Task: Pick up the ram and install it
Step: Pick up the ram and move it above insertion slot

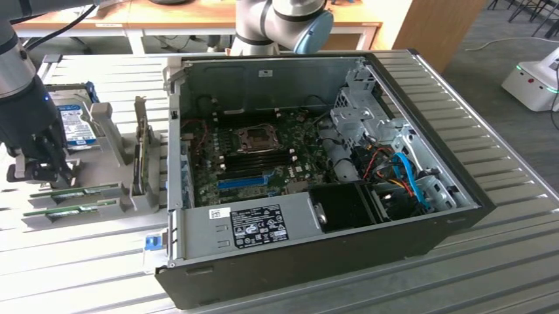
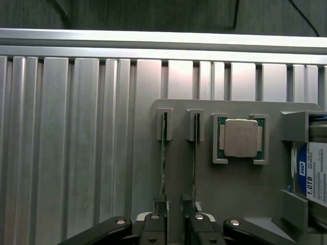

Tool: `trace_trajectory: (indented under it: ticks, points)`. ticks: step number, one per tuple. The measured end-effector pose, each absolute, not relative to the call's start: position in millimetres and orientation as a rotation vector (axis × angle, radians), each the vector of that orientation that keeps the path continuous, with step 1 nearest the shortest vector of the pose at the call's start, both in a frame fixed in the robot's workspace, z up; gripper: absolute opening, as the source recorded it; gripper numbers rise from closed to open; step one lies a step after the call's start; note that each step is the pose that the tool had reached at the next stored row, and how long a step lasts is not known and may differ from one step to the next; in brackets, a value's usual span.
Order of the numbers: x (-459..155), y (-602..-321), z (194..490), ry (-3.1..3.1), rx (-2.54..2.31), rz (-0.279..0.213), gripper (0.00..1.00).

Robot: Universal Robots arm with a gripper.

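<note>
Pincer (image 2: 174,203) partly spread with nothing between its black fingers, I hold it over one end of the ram (image 2: 163,153), thin green stick on edge in a grey slotted holder (image 2: 230,189), twin stick (image 2: 194,153) just beside, square metal-capped processor (image 2: 240,138) near, ribbed aluminium bench (image 2: 76,153) stretching wide past the holder's edge.

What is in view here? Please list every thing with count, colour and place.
ram: two, green, on edge in holder slots.
CPU: one, silver, in holder pocket beside the ram.
hard drive: one, blue-white label, in holder past the CPU.
holder: one, grey, on table beside case.
case: one, black, open, on table.
motherboard: one, green, inside case.
slot: one, blue, on motherboard.
table: one, silver, ribbed, under everything.
arm: two, grey, one behind case, one at left with the gripper.
gripper: one, black, open, at the ram's ends.
</note>
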State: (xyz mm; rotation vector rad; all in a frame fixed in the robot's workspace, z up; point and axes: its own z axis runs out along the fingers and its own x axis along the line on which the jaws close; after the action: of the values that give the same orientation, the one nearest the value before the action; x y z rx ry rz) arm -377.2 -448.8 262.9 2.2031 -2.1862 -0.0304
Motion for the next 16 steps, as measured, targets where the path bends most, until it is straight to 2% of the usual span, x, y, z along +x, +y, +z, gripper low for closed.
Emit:
trace_trajectory:
  ticks: [16]
  points:
    - [-377.3, -449.0, 257.2, -2.186, 2.203, -0.03, 0.25]
